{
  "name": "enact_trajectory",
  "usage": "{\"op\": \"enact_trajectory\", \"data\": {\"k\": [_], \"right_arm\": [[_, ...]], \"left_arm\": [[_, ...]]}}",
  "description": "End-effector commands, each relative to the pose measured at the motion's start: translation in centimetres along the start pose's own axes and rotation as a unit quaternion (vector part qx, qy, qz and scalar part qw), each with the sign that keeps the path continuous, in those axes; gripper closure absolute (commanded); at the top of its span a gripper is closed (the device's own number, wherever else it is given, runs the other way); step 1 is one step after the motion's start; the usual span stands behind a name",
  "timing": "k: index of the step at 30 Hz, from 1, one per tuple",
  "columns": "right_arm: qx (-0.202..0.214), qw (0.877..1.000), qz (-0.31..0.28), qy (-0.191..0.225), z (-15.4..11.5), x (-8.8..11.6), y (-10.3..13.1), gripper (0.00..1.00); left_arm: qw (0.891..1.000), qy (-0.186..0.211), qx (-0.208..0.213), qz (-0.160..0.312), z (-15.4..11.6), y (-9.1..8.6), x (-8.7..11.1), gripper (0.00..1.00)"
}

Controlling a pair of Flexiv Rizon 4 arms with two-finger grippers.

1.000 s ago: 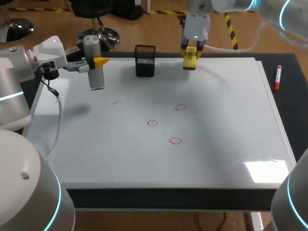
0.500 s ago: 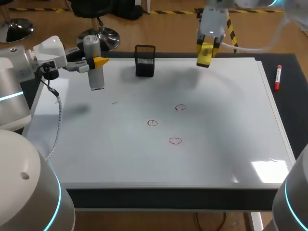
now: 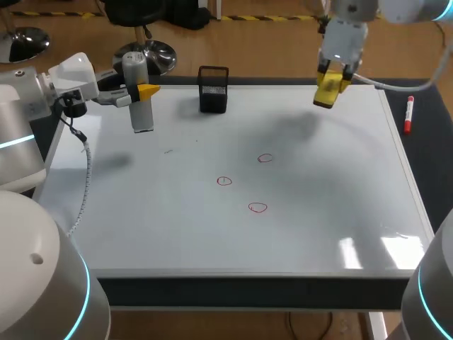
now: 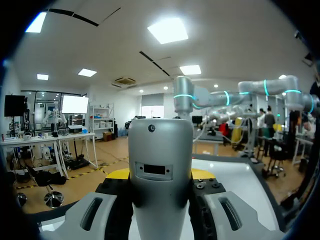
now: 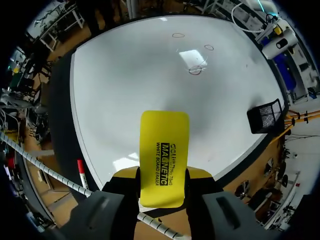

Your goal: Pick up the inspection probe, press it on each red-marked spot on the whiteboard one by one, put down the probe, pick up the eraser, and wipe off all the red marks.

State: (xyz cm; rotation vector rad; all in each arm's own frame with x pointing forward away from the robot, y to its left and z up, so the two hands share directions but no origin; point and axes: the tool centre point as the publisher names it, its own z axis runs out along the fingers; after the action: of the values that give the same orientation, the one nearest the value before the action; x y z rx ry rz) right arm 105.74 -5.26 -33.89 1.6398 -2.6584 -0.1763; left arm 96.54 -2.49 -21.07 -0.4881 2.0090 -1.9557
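Note:
The grey inspection probe (image 3: 139,95) hangs upright above the whiteboard's (image 3: 177,227) far left corner, and my left gripper (image 3: 141,92) is shut on it. In the left wrist view the probe (image 4: 160,165) stands between the fingers of that gripper (image 4: 160,181). My right gripper (image 3: 331,79) is shut on the yellow eraser (image 3: 328,92), held above the board's far right part. The eraser (image 5: 164,155) sticks out ahead of the right gripper (image 5: 162,186). Three small red marks (image 3: 265,158) (image 3: 224,181) (image 3: 257,207) sit near the board's middle, and all three marks (image 5: 195,71) lie nearer to me than the eraser.
A black mesh basket (image 3: 213,89) stands at the board's far edge, between the two grippers. A red marker (image 3: 408,115) lies on the dark mat to the right of the board, and this marker (image 5: 81,172) shows beside the right gripper.
My right arm has carried the eraser to the right along the board's far edge. The left arm and the probe have kept still.

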Motion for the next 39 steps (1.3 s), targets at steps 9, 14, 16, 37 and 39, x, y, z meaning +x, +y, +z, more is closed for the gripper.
{"op": "enact_trajectory", "data": {"k": [9, 14, 16, 37, 39], "right_arm": [[0.041, 0.998, 0.044, -0.016, -0.2, 5.4, 1.1, 1.00], [0.043, 0.997, 0.059, -0.015, -0.2, 7.0, 1.2, 1.00], [0.043, 0.997, 0.061, -0.014, -0.1, 7.5, 1.3, 1.00], [0.033, 0.994, 0.099, -0.025, 0.0, 8.4, 1.8, 1.00], [0.033, 0.994, 0.099, -0.025, 0.0, 8.4, 1.8, 1.00]], "left_arm": [[1.000, -0.001, 0.002, 0.001, 0.0, 0.0, 0.0, 1.00], [1.000, -0.001, 0.002, 0.001, 0.0, 0.0, 0.0, 1.00], [1.000, -0.001, 0.002, 0.001, 0.0, 0.0, 0.0, 1.00], [1.000, -0.001, 0.002, 0.001, 0.0, 0.0, 0.0, 1.00], [1.000, -0.001, 0.002, 0.001, 0.0, 0.0, 0.0, 1.00]]}}
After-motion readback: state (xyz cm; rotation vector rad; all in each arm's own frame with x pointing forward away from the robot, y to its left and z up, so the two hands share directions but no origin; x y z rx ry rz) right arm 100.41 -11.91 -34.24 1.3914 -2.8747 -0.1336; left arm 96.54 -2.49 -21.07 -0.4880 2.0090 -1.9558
